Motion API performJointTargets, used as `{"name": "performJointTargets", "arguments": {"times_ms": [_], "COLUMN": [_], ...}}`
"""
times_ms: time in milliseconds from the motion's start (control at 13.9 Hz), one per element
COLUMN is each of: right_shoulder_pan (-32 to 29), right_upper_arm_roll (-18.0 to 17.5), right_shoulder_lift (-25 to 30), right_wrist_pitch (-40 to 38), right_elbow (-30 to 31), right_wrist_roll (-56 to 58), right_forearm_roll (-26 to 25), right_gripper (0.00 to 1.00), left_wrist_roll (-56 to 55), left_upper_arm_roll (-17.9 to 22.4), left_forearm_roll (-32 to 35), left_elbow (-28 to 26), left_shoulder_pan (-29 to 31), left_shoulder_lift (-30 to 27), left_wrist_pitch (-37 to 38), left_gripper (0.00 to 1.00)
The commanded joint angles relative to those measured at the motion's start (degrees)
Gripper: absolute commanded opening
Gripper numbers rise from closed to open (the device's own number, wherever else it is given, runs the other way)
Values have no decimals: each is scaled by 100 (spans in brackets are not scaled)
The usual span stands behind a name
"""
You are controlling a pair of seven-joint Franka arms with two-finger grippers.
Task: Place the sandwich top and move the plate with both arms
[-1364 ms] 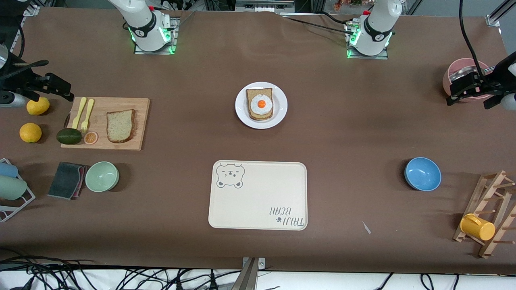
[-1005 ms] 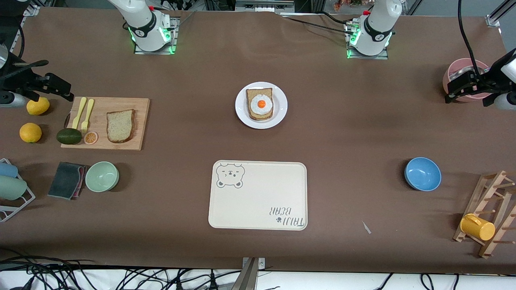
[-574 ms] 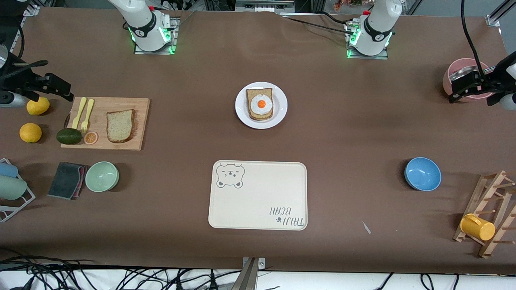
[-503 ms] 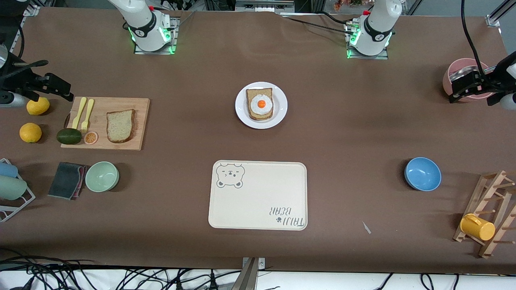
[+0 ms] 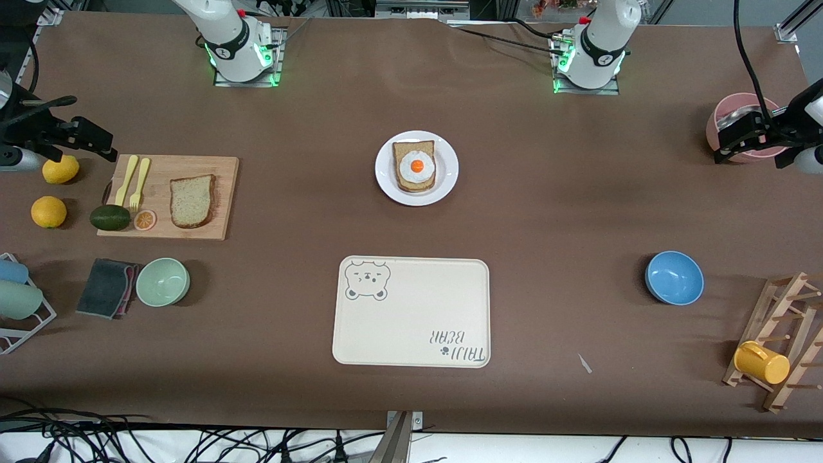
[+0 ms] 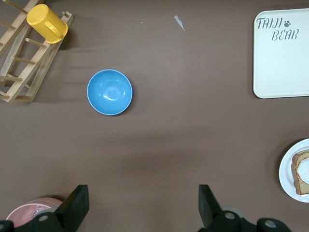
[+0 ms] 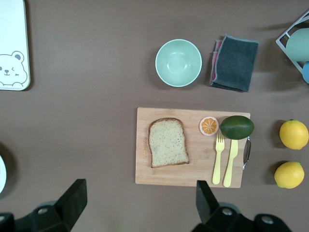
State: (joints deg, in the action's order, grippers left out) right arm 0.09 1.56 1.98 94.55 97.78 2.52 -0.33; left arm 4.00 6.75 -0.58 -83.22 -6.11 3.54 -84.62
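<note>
The sandwich top (image 5: 191, 200) lies flat on a wooden cutting board (image 5: 222, 167) toward the right arm's end of the table; it also shows in the right wrist view (image 7: 168, 142). The white plate (image 5: 448, 168) sits mid-table and bears a bread slice with a fried egg (image 5: 416, 167); its edge shows in the left wrist view (image 6: 286, 169). My right gripper (image 5: 93, 138) (image 7: 140, 198) is open and empty, high over the table beside the board. My left gripper (image 5: 739, 136) (image 6: 142, 203) is open and empty, high over a pink bowl.
A cream bear tray (image 5: 411, 321) lies nearer the camera than the plate. A blue bowl (image 5: 674, 277), a wooden rack with a yellow mug (image 5: 762, 362) and the pink bowl (image 5: 723, 116) are at the left arm's end. A green bowl (image 5: 162, 281), cloth (image 5: 106, 287), avocado (image 5: 110, 217) and lemons (image 5: 49, 211) surround the board.
My left gripper has wavered slightly over the pink bowl. The right arm, the bread and the plate have not moved.
</note>
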Motion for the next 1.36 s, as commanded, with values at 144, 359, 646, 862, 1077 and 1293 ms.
{"name": "performJointTargets", "arguments": {"times_ms": [144,359,646,862,1077,1293], "right_shoulder_pan": [44,44,44,44,44,44], "right_upper_arm_roll": [46,38,38,38,38,46], "right_shoulder_lift": [-5,-5,-14,-14,-49,-250], "right_wrist_pitch": [-112,-113,-121,-121,-130,-393], "right_elbow": [-110,-101,-110,-101,-84,-101], "right_wrist_roll": [-6,-6,3,3,55,65], "right_forearm_roll": [-2,-2,-11,-11,-2,51], "right_gripper": [100,100,100,100,100,100], "left_wrist_roll": [21,-23,39,4,13,13], "left_upper_arm_roll": [72,63,125,80,89,89], "left_forearm_roll": [137,137,146,146,129,85], "left_elbow": [95,95,87,87,78,78], "left_shoulder_pan": [-40,-40,48,39,48,31], "left_shoulder_lift": [-46,-46,-46,-46,-11,-11], "left_wrist_pitch": [236,236,244,236,218,227], "left_gripper": [100,100,100,100,100,100]}}
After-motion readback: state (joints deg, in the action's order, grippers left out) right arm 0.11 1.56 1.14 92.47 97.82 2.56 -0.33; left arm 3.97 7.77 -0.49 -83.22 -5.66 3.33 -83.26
